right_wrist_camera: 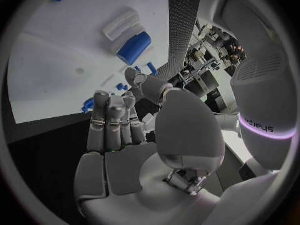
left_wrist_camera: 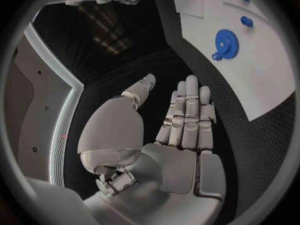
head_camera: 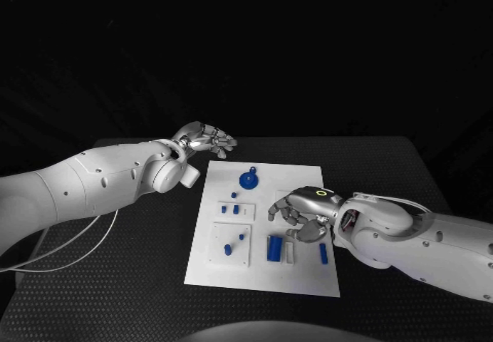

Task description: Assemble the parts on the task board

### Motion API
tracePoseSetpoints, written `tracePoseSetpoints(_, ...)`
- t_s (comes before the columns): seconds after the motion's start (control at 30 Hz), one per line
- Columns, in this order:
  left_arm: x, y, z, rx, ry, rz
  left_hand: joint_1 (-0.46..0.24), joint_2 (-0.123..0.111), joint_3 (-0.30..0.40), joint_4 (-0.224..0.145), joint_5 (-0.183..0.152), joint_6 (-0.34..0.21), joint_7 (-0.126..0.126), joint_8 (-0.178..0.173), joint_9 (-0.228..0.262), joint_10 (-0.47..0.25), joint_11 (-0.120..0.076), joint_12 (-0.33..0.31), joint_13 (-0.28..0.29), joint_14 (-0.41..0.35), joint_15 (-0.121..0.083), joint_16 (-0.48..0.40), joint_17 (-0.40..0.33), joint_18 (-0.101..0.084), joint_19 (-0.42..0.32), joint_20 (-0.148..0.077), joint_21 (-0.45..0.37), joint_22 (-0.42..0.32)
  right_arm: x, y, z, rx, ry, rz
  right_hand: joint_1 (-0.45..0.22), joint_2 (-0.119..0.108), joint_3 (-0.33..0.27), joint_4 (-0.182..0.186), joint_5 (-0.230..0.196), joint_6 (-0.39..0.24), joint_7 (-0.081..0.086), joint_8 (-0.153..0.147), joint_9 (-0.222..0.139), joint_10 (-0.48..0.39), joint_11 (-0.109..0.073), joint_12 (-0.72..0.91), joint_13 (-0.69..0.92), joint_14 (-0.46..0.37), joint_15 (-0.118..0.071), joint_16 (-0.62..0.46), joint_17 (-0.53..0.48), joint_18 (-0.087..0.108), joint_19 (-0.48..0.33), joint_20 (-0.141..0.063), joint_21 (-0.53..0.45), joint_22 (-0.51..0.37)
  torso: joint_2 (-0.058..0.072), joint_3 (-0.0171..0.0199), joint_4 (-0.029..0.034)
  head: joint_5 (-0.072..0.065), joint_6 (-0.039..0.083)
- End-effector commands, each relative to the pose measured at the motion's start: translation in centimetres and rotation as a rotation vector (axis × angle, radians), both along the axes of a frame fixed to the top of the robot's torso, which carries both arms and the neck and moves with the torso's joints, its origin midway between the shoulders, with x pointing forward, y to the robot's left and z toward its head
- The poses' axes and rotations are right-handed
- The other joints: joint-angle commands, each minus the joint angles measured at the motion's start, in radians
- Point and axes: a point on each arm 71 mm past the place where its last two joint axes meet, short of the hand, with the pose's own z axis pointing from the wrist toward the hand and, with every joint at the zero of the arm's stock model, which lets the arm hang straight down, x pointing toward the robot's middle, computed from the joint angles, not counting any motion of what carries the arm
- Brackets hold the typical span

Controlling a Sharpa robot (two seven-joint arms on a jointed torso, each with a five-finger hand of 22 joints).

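The white task board [head_camera: 269,267] is laid mid-worktop [head_camera: 123,299], with a blue gear [head_camera: 248,179] near its far end and a blue cylinder [head_camera: 274,247] nearer. The right hand [head_camera: 301,210] is held over the board, fingers apart, empty. The left hand [head_camera: 204,139] is kept beyond the board's far left corner, open, empty.

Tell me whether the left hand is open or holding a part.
Open. The left hand shows bare fingers held apart with nothing in them, off the task board's far left corner.
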Motion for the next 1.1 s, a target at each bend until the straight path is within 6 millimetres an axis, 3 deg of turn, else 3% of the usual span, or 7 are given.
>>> tracePoseSetpoints(0.03,0.0,-0.2,0.1,-0.012,-0.001,-0.016,0.002,0.011,-0.001,0.008,0.000,-0.001,-0.003,0.006,-0.002,-0.004,-0.003,0.005,-0.002,-0.002,0.005,-0.007,0.001,0.007,-0.005,0.002,-0.006,0.001,-0.8,0.6,-0.9,-0.047,-0.057,0.091,0.014,-0.003,0.001,0.002,-0.007,-0.023,-0.015,-0.004,0.006,-0.042,0.010,0.014,-0.002,-0.040,0.010,0.010,0.008,-0.009,-0.028,0.011,-0.009,0.016,0.001,-0.0002,0.0002,-0.001,-0.002)
tracePoseSetpoints(0.2,0.0,-0.1,0.1,-0.011,-0.001,-0.014,0.001,0.011,-0.001,0.008,0.000,-0.001,-0.003,0.006,-0.002,-0.004,-0.003,0.005,-0.002,-0.002,0.005,-0.007,0.001,0.007,-0.005,0.002,-0.006,0.001,-1.7,0.9,-2.3,-0.075,-0.015,0.115,0.021,-0.003,0.003,0.001,-0.008,-0.032,-0.029,0.009,0.020,-0.077,0.021,0.043,-0.003,-0.073,0.022,0.029,0.014,-0.009,-0.053,0.024,-0.004,0.020,0.002,0.0012,0.0016,0.001,-0.006)
tracePoseSetpoints(0.5,0.0,0.0,0.1,-0.011,0.001,-0.014,0.001,0.012,-0.001,0.009,0.000,-0.001,-0.003,0.006,-0.002,-0.004,-0.003,0.005,-0.002,-0.002,0.005,-0.007,0.002,0.007,-0.005,0.002,-0.006,0.002,-2.4,1.2,-3.3,-0.131,-0.021,0.146,0.033,0.000,0.005,0.003,-0.009,-0.031,-0.034,0.024,0.033,-0.086,0.022,0.087,-0.004,-0.083,0.024,0.061,0.016,-0.009,-0.058,0.026,0.021,0.021,0.001,-0.0004,0.0008,0.001,-0.010)
tracePoseSetpoints(0.83,-0.1,0.1,0.0,-0.010,0.004,-0.015,0.000,0.013,-0.002,0.009,0.000,-0.002,-0.002,0.006,-0.002,-0.005,-0.003,0.004,-0.002,-0.002,0.005,-0.008,0.003,0.007,-0.005,0.003,-0.007,0.002,-2.5,1.2,-4.4,-0.149,-0.020,0.143,0.035,0.011,0.004,0.003,-0.008,-0.015,-0.020,0.040,0.043,-0.079,0.015,0.126,-0.011,-0.079,0.019,0.092,0.014,-0.009,-0.051,0.019,0.050,0.020,0.002,-0.0011,0.0028,0.000,-0.011)
tracePoseSetpoints(1.1,-0.1,0.1,0.0,-0.010,0.007,-0.016,-0.001,0.014,-0.003,0.011,0.000,-0.003,-0.002,0.006,-0.003,-0.005,-0.003,0.004,-0.002,-0.002,0.005,-0.008,0.003,0.007,-0.005,0.003,-0.008,0.003,-2.3,1.0,-4.6,-0.158,-0.058,0.137,0.060,0.019,0.058,0.011,-0.008,0.011,-0.017,0.054,0.048,-0.068,0.008,0.148,-0.023,-0.074,0.012,0.108,0.005,-0.009,-0.042,0.015,0.064,0.017,0.002,-0.0014,0.0037,0.002,-0.013)
